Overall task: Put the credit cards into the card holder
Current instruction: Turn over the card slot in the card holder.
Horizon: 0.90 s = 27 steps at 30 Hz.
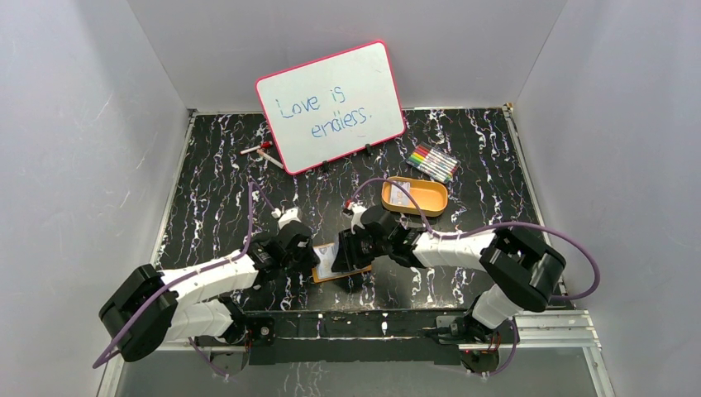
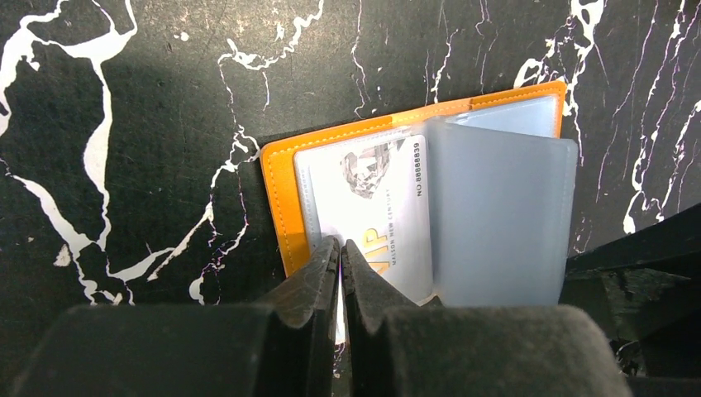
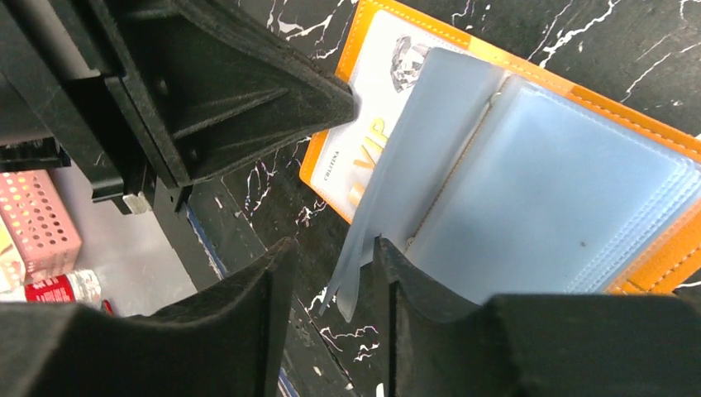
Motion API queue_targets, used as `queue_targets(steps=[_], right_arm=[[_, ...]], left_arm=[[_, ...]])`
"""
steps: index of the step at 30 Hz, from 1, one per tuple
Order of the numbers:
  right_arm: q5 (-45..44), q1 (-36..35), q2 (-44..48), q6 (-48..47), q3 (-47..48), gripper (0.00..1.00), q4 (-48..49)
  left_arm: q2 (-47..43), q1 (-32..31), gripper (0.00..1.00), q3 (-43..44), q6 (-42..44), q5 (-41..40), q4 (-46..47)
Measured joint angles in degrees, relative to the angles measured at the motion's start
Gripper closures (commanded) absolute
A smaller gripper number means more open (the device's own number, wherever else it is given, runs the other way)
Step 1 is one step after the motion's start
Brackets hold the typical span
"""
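The orange card holder (image 2: 277,198) lies open on the black marble table, between the two arms in the top view (image 1: 357,270). A pale credit card (image 2: 364,198) printed "VIP" lies on its left half. My left gripper (image 2: 340,246) is shut, its tips resting on the near end of that card. A clear plastic sleeve (image 3: 405,182) stands lifted off the card. Its loose corner hangs between the fingers of my right gripper (image 3: 331,248), which is open and does not pinch it. Another card (image 1: 402,196) lies in the orange tray.
The orange oval tray (image 1: 433,203) sits behind the right arm, with coloured markers (image 1: 431,163) beyond it. A pink-rimmed whiteboard (image 1: 331,103) stands at the back of the table, a red marker (image 1: 260,149) beside it. The table's near edge is close under both grippers.
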<state>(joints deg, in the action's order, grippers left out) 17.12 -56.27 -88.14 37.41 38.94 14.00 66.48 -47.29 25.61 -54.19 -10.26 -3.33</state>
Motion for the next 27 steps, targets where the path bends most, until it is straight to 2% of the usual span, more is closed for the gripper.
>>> queue_targets(steps=[10, 20, 27], right_arm=[[2.0, 0.0, 4.6, -1.6, 0.0, 0.44, 0.0], [1.6, 1.2, 4.2, 1.6, -1.2, 0.51, 3.5], [0.6, 2.5, 4.1, 2.4, -1.1, 0.48, 2.2]], left_arm=[[0.4, 0.3, 0.96, -0.7, 0.1, 0.0, 2.5], [0.9, 0.4, 0.96, -1.0, 0.1, 0.0, 4.0], [0.3, 0.5, 0.96, -1.7, 0.0, 0.1, 4.9]])
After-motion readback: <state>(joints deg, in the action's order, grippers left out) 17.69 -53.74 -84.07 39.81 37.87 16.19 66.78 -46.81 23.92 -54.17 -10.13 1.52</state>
